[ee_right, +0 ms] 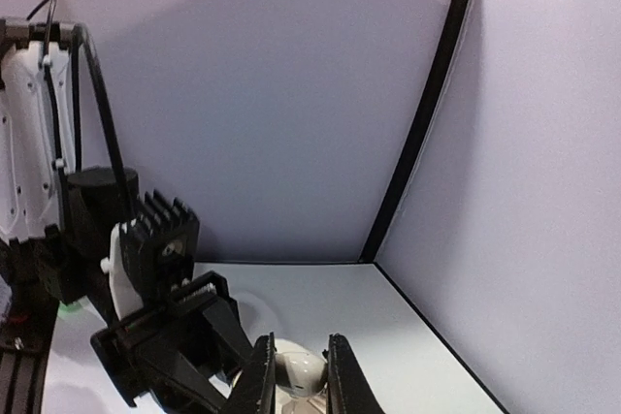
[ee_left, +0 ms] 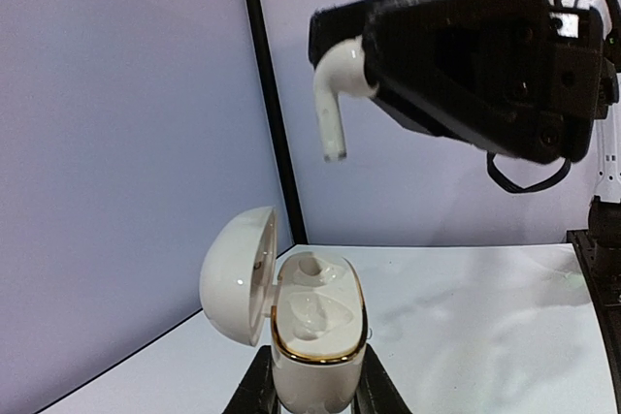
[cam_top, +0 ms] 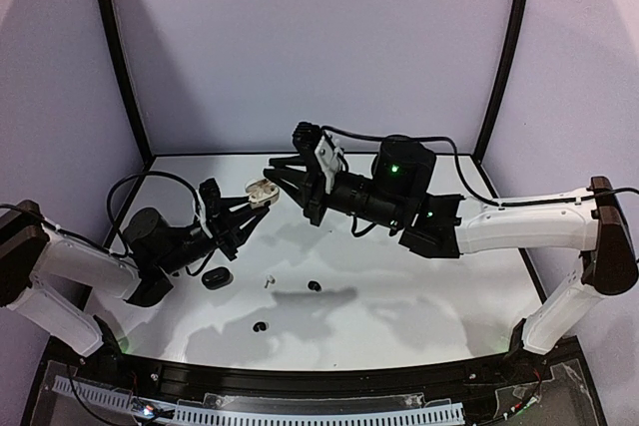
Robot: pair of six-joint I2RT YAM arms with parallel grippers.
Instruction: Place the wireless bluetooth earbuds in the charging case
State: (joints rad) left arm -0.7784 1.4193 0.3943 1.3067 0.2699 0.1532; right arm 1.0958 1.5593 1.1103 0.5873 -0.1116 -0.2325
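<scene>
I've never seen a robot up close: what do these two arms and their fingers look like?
The left arm and right arm have white tubular links, dark brown end joints and blocky black housings. Green lights glow on the right arm, black cables loop over both. Each ends in black angular fingers.

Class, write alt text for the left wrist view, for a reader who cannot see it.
A white earbud, stem down, hangs in the right gripper above an open white case clamped upright in the left gripper. The case's lid is swung left; its visible sockets look empty.
</scene>
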